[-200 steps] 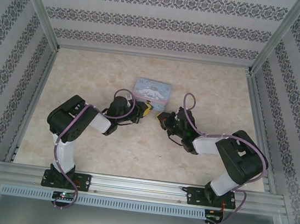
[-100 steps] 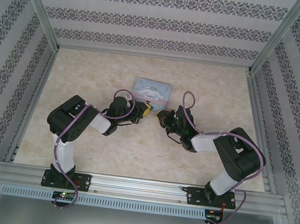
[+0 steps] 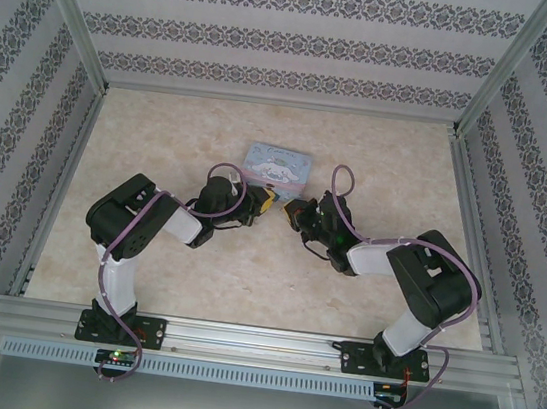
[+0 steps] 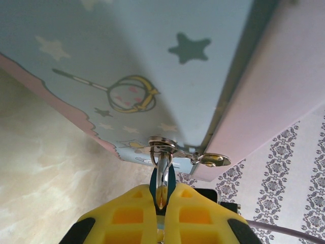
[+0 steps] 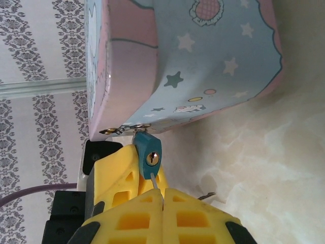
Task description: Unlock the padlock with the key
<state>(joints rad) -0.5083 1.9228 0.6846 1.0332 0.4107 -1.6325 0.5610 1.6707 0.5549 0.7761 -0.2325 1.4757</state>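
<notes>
Left pincer [image 4: 162, 199] is clenched on the padlock [image 4: 170, 179], w/ the lock's shackle [image 4: 162, 170] hooked thru the hasp [image 4: 163, 145] on the front of the cartoon tin [image 4: 127, 61]. Right pincer [image 5: 163, 204] is clenched on the key [image 5: 156, 185], w/ only a thin sliver of blade poking out toward the brass keyhole [image 5: 151, 159]. Tip is just short of the slot; it's not in yet. Tin sits mid-back on the tabletop [image 3: 380, 158], both pincers meeting at its near edge.

Handling, my read: lock is small, hard & light, and hangs loose on the hasp. It'll swing unless gripped flat across the body w/ the keyhole face left free. Key is thin, slick metal, prob. bends or twists in the grip if I push off-axis. Best held by the bow, close to the blade, & turned gently.
</notes>
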